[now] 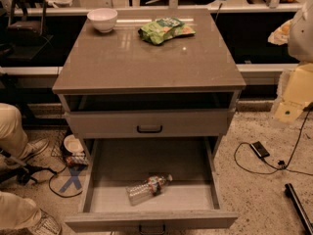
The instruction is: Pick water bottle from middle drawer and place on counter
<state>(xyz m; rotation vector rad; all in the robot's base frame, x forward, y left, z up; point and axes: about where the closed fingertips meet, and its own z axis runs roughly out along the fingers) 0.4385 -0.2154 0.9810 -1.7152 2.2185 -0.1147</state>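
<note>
From where I stand, the gripper (pixel 293 94) is a pale, cream-coloured shape at the right edge, partly cut off, hanging beside the counter's right side and above the floor. I cannot tell whether it is wide or narrow. It is well apart from the water bottle (pixel 148 188). The middle drawer's dark handle (pixel 151 227) is clipped by the bottom edge, so only its top shows. The space just under the counter (pixel 146 58) is a dark slot whose inside I cannot make out. At the left, someone's legs (pixel 12 131) in light trousers are cut off.

The middle drawer (pixel 146 155) is pulled far out. The water bottle lies on its side on the pale floor near the front wall, with its cap pointing right and slightly toward the back. Above it sits a closed grey drawer front (pixel 107 124) with a black loop handle (pixel 149 129).

On the counter, a white bowl (pixel 102 19) stands at the back left corner, and a green snack bag (pixel 165 30) lies just to its right, apart from it. On the floor to the right, a small dark device (pixel 259 149) lies on a cable.
</note>
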